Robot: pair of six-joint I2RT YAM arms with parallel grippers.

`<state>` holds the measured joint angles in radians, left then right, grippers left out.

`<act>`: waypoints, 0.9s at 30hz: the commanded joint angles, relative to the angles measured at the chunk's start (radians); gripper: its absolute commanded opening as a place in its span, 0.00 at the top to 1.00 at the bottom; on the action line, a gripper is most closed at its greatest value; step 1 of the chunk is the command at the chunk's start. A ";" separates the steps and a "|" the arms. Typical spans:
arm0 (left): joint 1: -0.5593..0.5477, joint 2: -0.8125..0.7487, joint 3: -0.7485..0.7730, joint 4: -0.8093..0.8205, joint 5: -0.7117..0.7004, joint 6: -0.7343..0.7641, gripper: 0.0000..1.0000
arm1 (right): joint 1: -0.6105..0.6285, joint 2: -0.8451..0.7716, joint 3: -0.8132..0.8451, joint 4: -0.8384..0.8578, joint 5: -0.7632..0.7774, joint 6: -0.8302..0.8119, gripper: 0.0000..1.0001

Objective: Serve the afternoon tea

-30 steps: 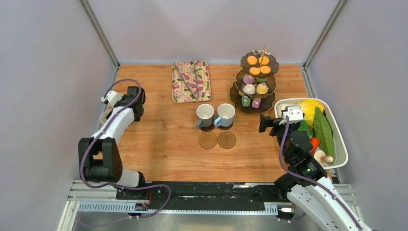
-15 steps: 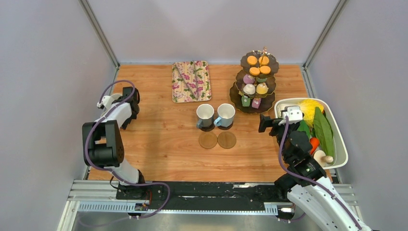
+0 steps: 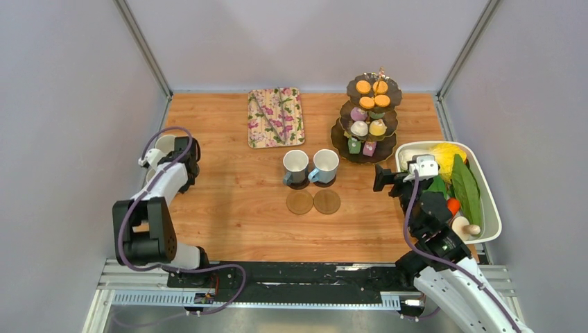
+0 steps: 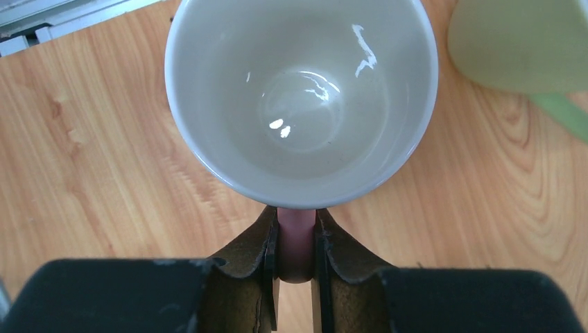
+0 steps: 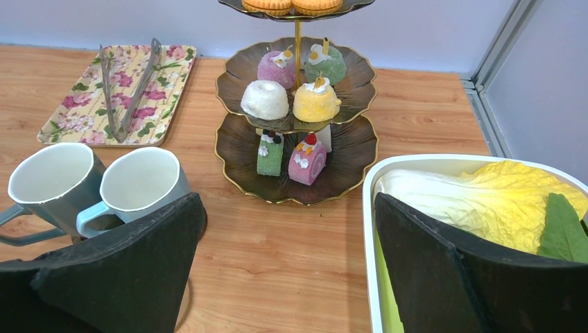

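In the left wrist view a pink-handled mug (image 4: 298,104) with a white inside stands upright on the wood. My left gripper (image 4: 297,223) is shut on its pink handle (image 4: 297,250). From above, that mug (image 3: 164,143) is by the table's left edge. A pale green mug (image 4: 520,41) stands close beside it. Two blue-grey mugs (image 3: 295,164) (image 3: 324,164) sit on dark coasters at mid table, with two bare coasters (image 3: 299,202) (image 3: 326,201) in front of them. The dark three-tier stand (image 3: 338,139) holds small cakes (image 5: 310,103). My right gripper (image 3: 381,177) hangs open and empty near the stand.
A floral tray (image 3: 291,118) with metal tongs (image 5: 128,87) lies at the back centre. A white tub (image 3: 491,208) of vegetables sits at the right edge beside my right arm. Grey walls close in the left, right and back sides.
My left gripper has shut on the mug's pink handle. The left arm has shifted a little toward the near-left. The right arm has not moved.
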<state>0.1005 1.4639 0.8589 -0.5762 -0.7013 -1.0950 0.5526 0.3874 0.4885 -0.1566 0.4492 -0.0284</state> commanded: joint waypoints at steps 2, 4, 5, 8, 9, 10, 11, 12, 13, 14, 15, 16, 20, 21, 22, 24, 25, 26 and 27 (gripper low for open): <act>0.007 -0.173 -0.046 -0.036 0.072 0.130 1.00 | -0.003 -0.026 -0.004 0.047 -0.022 -0.001 0.00; 0.003 -0.228 -0.070 -0.036 0.124 0.175 1.00 | -0.003 -0.030 -0.004 0.047 -0.023 0.000 0.00; -0.004 -0.245 -0.084 -0.037 0.156 0.188 1.00 | -0.003 -0.029 -0.004 0.048 -0.022 0.000 0.00; -0.043 -0.334 -0.106 -0.035 0.197 0.260 1.00 | -0.002 -0.028 -0.002 0.047 -0.021 -0.001 0.00; -0.070 -0.351 -0.114 -0.031 0.210 0.275 1.00 | -0.003 -0.027 -0.002 0.048 -0.020 0.000 0.00; -0.083 -0.386 -0.118 -0.025 0.232 0.314 1.00 | -0.003 -0.026 -0.002 0.047 -0.020 0.000 0.00; -0.104 -0.401 -0.129 -0.015 0.243 0.330 1.00 | -0.002 -0.026 -0.003 0.048 -0.016 -0.001 0.00; -0.120 -0.432 -0.134 -0.012 0.268 0.359 1.00 | -0.003 -0.026 -0.004 0.048 -0.015 -0.001 0.00; -0.146 -0.447 -0.144 -0.004 0.282 0.373 1.00 | -0.003 -0.024 -0.004 0.048 -0.012 -0.002 0.00; -0.158 -0.477 -0.149 0.001 0.310 0.400 1.00 | -0.003 -0.023 -0.005 0.047 -0.011 -0.002 0.00; -0.186 -0.492 -0.159 0.010 0.322 0.411 1.00 | -0.003 -0.021 -0.005 0.047 -0.010 -0.002 0.00; -0.202 -0.521 -0.164 0.016 0.345 0.432 1.00 | -0.003 -0.021 -0.005 0.048 -0.008 -0.002 0.00; -0.349 -0.601 -0.182 0.080 0.384 0.511 1.00 | -0.003 -0.012 -0.007 0.048 -0.002 -0.004 0.00; -0.373 -0.620 -0.176 0.087 0.384 0.537 1.00 | -0.003 -0.009 -0.007 0.048 0.000 -0.005 0.00; -0.421 -0.628 -0.166 0.099 0.382 0.550 1.00 | -0.002 -0.005 -0.007 0.048 0.003 -0.005 0.00; -0.479 -0.650 -0.148 0.120 0.392 0.597 1.00 | -0.003 0.000 -0.006 0.048 0.008 -0.007 0.00; -0.497 -0.658 -0.139 0.125 0.396 0.630 1.00 | -0.003 0.002 -0.007 0.047 0.010 -0.009 0.00; -0.532 -0.662 -0.123 0.131 0.405 0.648 1.00 | -0.003 0.004 -0.007 0.046 0.012 -0.011 0.00; -0.548 -0.666 -0.114 0.131 0.407 0.683 1.00 | -0.002 0.005 -0.007 0.046 0.015 -0.011 0.00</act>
<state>-0.3805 0.8375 0.6598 -0.5716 -0.3058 -0.5564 0.5526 0.3866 0.4877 -0.1516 0.4465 -0.0288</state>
